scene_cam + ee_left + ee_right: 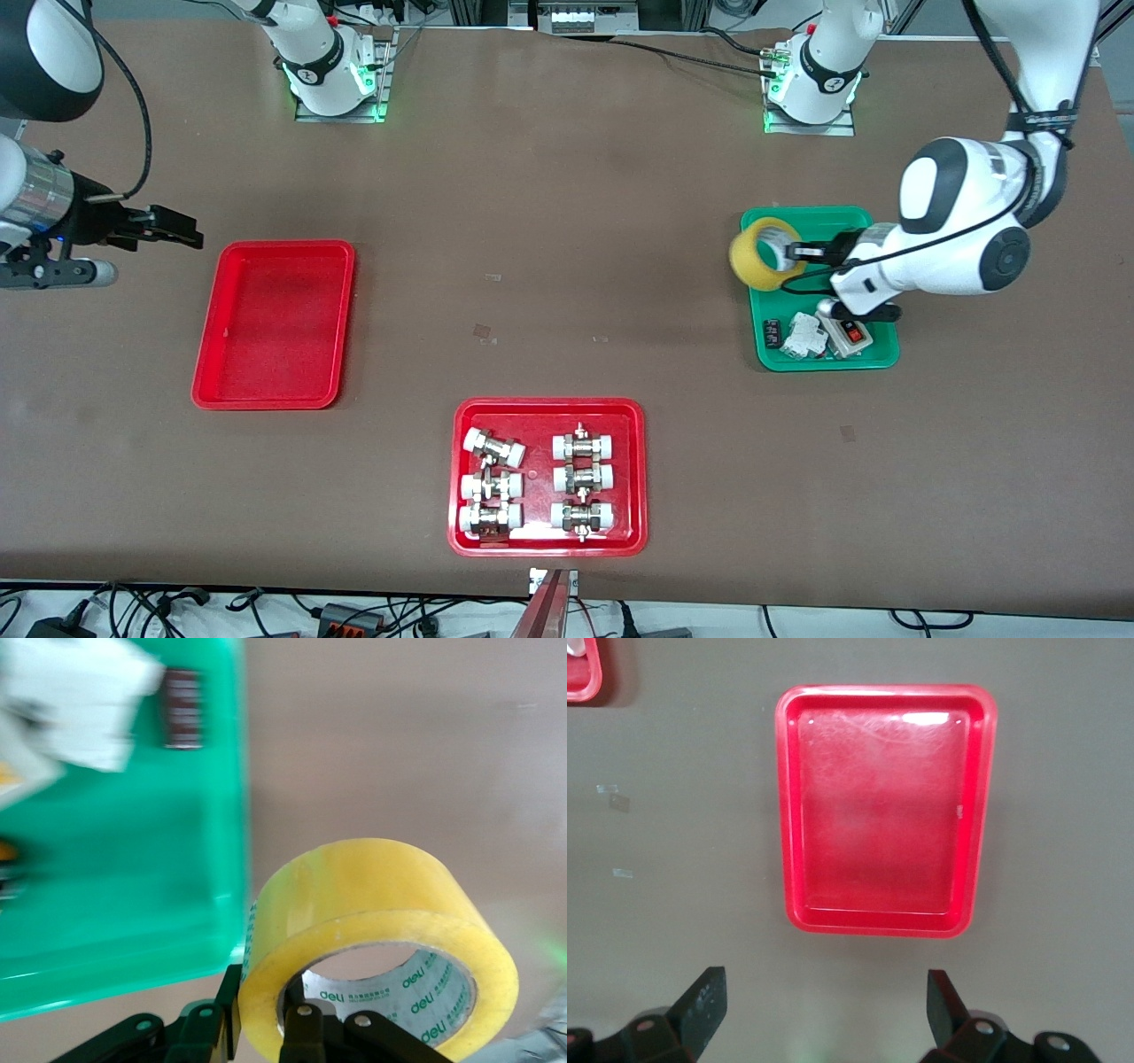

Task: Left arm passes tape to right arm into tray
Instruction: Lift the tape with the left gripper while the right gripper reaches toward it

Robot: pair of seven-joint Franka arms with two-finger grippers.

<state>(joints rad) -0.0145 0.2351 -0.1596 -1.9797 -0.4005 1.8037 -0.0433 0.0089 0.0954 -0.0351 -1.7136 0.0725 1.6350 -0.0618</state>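
My left gripper (791,252) is shut on the roll of yellow tape (760,253), one finger inside the pale core and one outside the wall. It holds the roll in the air over the edge of the green tray (802,217). The left wrist view shows the tape (372,930) clamped between the black fingers (301,1032). The plain red tray (275,323) lies empty toward the right arm's end of the table. My right gripper (182,233) is open and empty, in the air just outside that tray's corner. The right wrist view shows the tray (886,806) past the spread fingertips (704,1001).
A red tray of metal pipe fittings (549,477) lies near the front edge at mid-table. The green tray holds a switch box (849,335) and white parts (802,335). Bare brown table lies between the trays.
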